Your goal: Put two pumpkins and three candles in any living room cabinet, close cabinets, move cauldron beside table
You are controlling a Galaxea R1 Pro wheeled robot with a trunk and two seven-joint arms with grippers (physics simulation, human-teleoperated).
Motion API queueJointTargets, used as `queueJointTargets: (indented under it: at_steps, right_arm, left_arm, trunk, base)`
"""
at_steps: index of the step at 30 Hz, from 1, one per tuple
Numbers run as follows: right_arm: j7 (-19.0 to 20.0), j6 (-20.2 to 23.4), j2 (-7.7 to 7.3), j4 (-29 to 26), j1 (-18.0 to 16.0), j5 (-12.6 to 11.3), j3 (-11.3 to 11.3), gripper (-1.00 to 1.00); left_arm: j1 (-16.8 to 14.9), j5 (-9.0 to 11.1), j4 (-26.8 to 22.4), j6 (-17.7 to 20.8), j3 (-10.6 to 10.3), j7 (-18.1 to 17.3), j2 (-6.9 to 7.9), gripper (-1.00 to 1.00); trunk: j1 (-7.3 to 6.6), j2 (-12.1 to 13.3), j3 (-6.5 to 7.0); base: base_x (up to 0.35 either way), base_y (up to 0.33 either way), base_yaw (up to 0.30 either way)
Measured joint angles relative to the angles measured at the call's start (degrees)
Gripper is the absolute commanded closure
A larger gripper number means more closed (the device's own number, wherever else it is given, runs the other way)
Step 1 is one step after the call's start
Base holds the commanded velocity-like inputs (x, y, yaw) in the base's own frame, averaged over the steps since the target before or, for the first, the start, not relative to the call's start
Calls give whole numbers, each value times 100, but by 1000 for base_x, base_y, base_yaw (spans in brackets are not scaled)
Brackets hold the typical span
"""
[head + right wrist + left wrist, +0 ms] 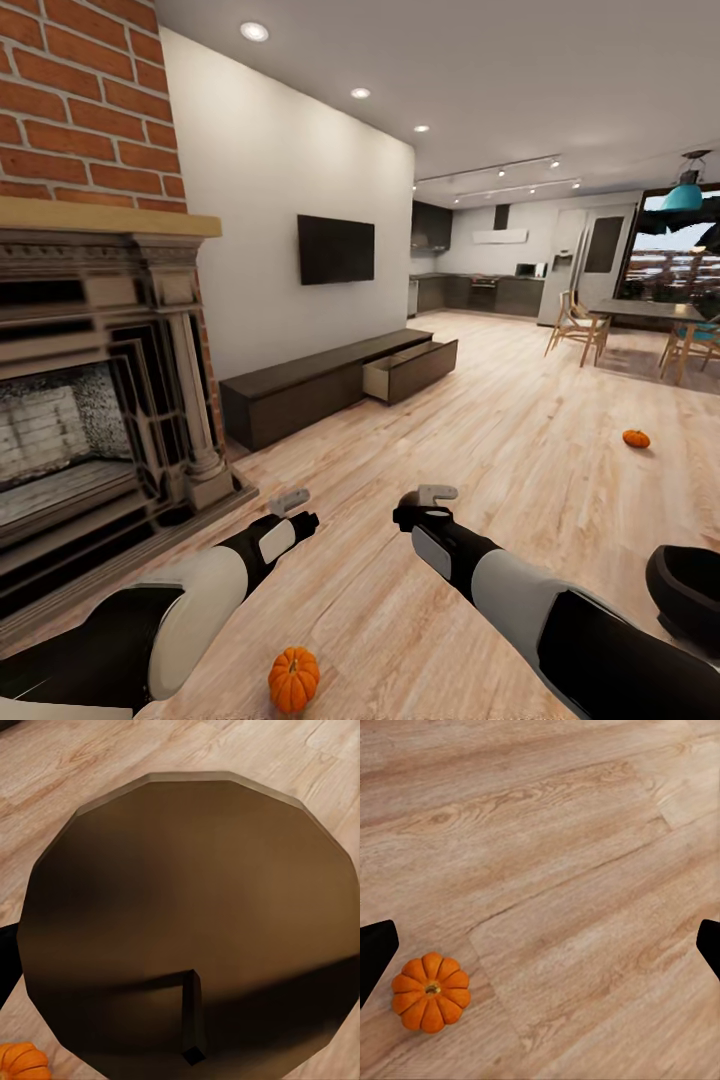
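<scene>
In the head view, a dark rounded object [688,592] is cut by the right edge, too partial to name. The fireplace [90,400] runs off the left edge. In the right wrist view, a pumpkin [22,1061] is clipped at the corner beside a round brown candle [187,892]. The left wrist view shows just dark finger edges [375,949], the jaw gap unreadable. Kitchen appliances [530,270] are small but identifiable.

A stone fireplace [90,400] sits under a red brick chimney [85,100]; a black TV [335,249] hangs on the wall, and wooden chairs [578,325] stand by a distant dining table [645,310].
</scene>
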Motion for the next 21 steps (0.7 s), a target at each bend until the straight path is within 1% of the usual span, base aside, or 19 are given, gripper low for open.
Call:
queueJointTargets:
  at_steps: [6,10,14,21]
  right_arm:
    - [0,0,-2,0,0,2,0,100]
    - [0,0,0,-1,0,4,0,100]
    - [-2,0,-6,-2,0,8,0,100]
    - [-2,0,-8,-2,0,4,0,100]
  left_arm:
    - [0,0,0,0,0,0,0,-100]
    - [0,-1,0,0,0,0,0,-100]
    - [0,-1,0,1,-1,0,-1,-100]
    - [0,-1,0,1,-1,0,-8,-100]
  trunk:
    - [0,0,-52]
    - [0,0,-63]
    - [0,0,-53]
    - [0,0,-19]
  base:
    - [0,0,68]
    - [0,0,-2]
    - [0,0,-154]
    - [0,0,-232]
